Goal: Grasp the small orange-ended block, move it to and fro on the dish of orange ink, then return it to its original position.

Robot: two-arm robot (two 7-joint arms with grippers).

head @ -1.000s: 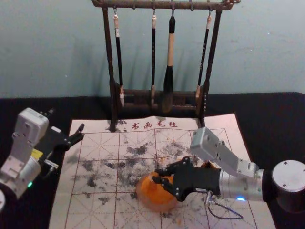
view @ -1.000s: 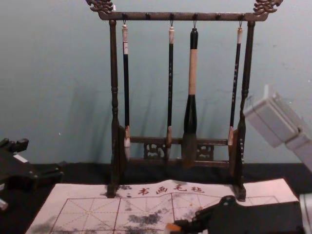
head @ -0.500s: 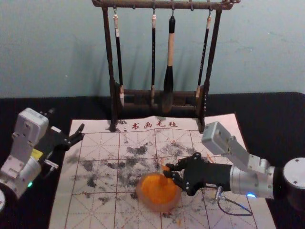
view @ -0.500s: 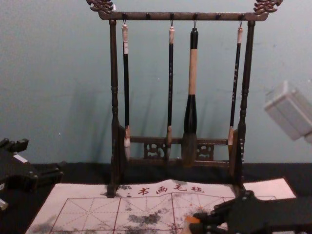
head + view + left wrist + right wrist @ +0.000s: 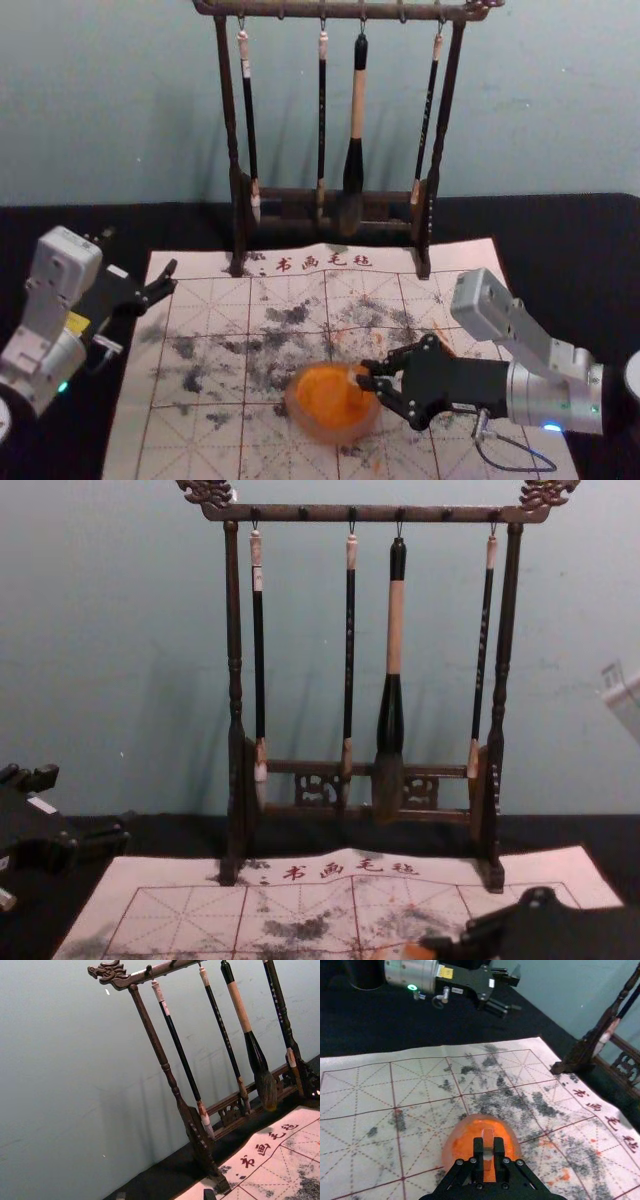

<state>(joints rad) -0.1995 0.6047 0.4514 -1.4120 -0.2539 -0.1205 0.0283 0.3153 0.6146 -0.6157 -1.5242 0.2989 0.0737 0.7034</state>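
Blotchy mat [image 5: 215, 440] below, our right pincer [image 5: 364, 374] pinches the block [image 5: 487, 1139] over the round dish [image 5: 310, 415]. Our left pincer [image 5: 139, 255] gapes beyond the mat's left edge.

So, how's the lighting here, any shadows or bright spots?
Chest view: faint, soft shadows on the wall, to the left of the brush rack; left wrist view: similar faint streaks on the wall; head view: a blue light glows on the right arm and a green light on the left arm; right wrist view: the green light glows there too.
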